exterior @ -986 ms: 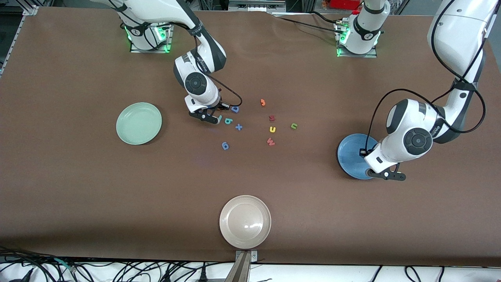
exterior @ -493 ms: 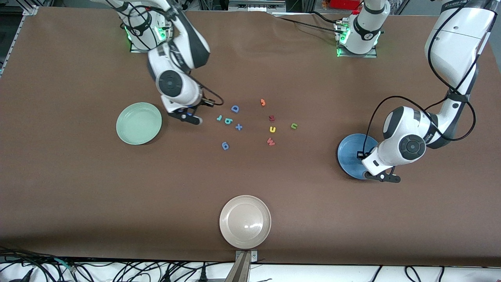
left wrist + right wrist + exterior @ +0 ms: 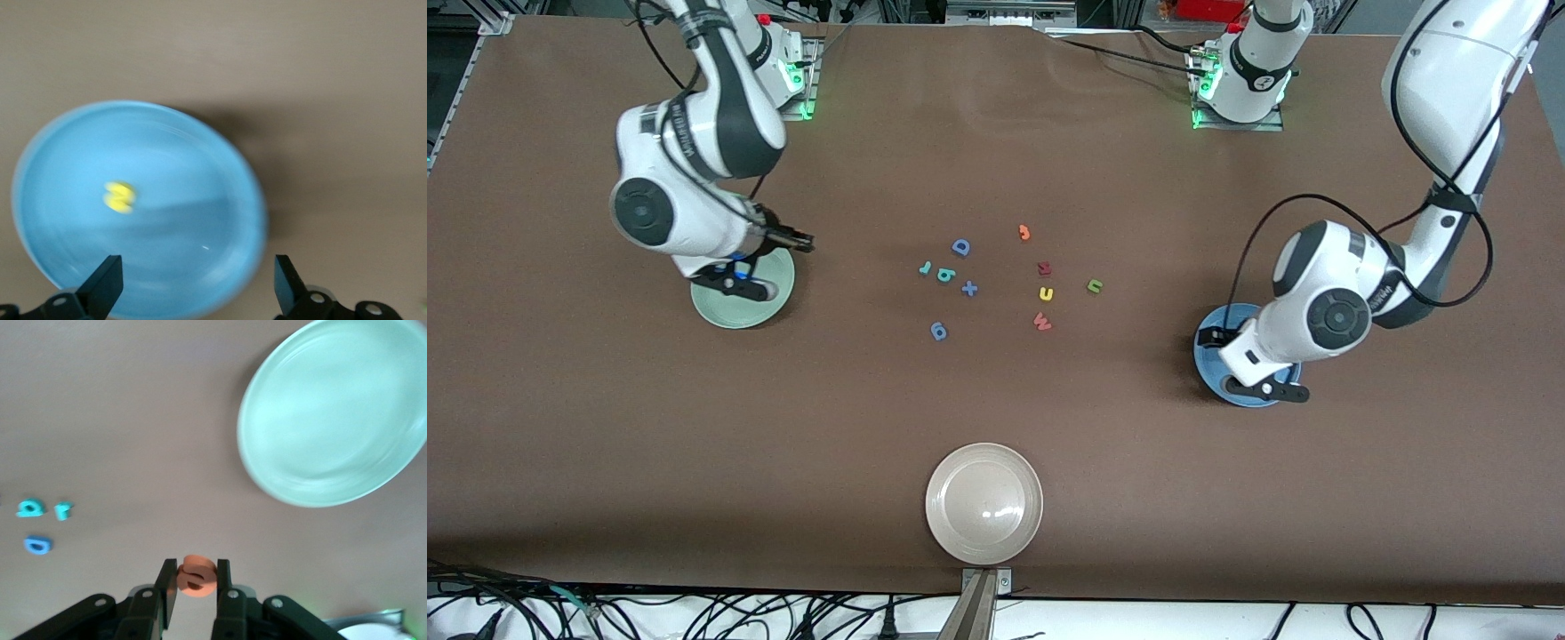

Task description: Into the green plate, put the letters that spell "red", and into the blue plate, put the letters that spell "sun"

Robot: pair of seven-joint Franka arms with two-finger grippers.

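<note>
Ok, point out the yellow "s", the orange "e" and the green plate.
yellow "s" (image 3: 119, 197), left wrist view, its middle, lying in the blue plate.
orange "e" (image 3: 197, 576), right wrist view, its face between the fingers.
green plate (image 3: 333, 407), right wrist view, its bare middle.

Loose foam letters lie mid-table: a blue "D" (image 3: 960, 246), a red "W" (image 3: 1041, 322), a yellow "u" (image 3: 1047, 293). No printed labels are readable.
</note>
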